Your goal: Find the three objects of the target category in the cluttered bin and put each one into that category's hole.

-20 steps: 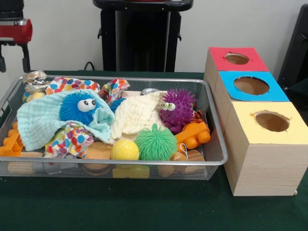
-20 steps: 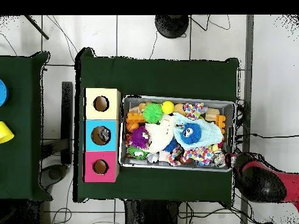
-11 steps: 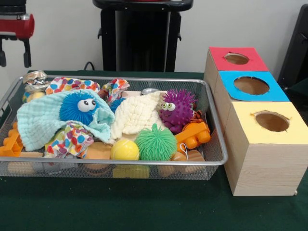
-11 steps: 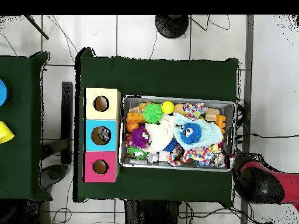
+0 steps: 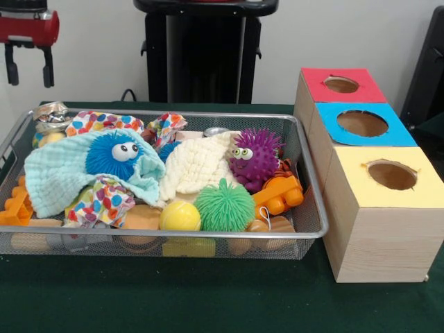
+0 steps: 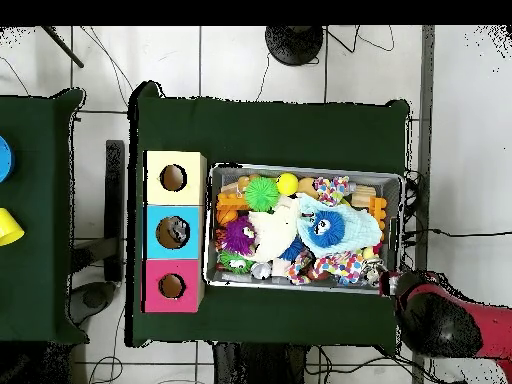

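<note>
My gripper (image 5: pixel 30 75) hangs open and empty high above the bin's far left corner, its two dark fingers (image 5: pixel 47 66) wide apart. The wire bin (image 5: pixel 173 236) is piled with toys and cloths: a blue fuzzy ball with eyes (image 5: pixel 111 155) on a teal cloth (image 5: pixel 54 179), a cream cloth (image 5: pixel 194 166), a purple spiky toy (image 5: pixel 255 155), a green spiky ball (image 5: pixel 224 206), a yellow ball (image 5: pixel 180 216) and an orange block (image 5: pixel 277 195). From overhead the red arm (image 6: pixel 440 320) sits over the bin's (image 6: pixel 305 168) lower right corner.
Three wooden boxes with holes stand in a row beside the bin: red top (image 5: pixel 341 84), blue top (image 5: pixel 363 123), yellow top (image 5: pixel 392 175). Something dark lies in the blue box's hole (image 6: pixel 174 232). Polka-dot cloths (image 5: pixel 97 201) and crumpled foil (image 5: pixel 52 116) fill the bin's left side.
The gripper has moved right and slightly up in the front view, toward the bin's corner. Overhead, the arm has shifted left toward the bin. The bin's contents have not moved.
</note>
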### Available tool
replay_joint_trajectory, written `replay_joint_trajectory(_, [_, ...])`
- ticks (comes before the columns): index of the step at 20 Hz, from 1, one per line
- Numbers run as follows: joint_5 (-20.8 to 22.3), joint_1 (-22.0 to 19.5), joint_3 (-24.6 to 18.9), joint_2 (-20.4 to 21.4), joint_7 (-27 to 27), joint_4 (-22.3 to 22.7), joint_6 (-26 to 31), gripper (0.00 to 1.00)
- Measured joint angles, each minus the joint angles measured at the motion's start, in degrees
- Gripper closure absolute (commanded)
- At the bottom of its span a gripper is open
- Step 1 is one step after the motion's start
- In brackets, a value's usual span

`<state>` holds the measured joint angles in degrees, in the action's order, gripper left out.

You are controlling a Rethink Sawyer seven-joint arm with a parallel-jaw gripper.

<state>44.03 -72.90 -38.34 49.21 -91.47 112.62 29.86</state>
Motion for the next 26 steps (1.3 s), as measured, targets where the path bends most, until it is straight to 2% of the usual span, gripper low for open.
replay_joint_trajectory(8, [-4.9,3.0,6.2,0.6,-1.7,0.4,-4.3,0.00])
replay_joint_trajectory(14, [-10.2,5.5,12.1,0.6,-3.5,1.3,-7.4,0.00])
replay_joint_trajectory(19, [-12.2,6.8,15.5,0.4,-4.3,2.3,-8.9,0.00])
replay_joint_trajectory(20, [-13.0,7.8,17.5,0.2,-4.4,2.9,-10.1,0.00])
replay_joint_trajectory(26, [-14.4,11.9,23.0,-1.5,-5.4,3.4,-14.5,0.00])
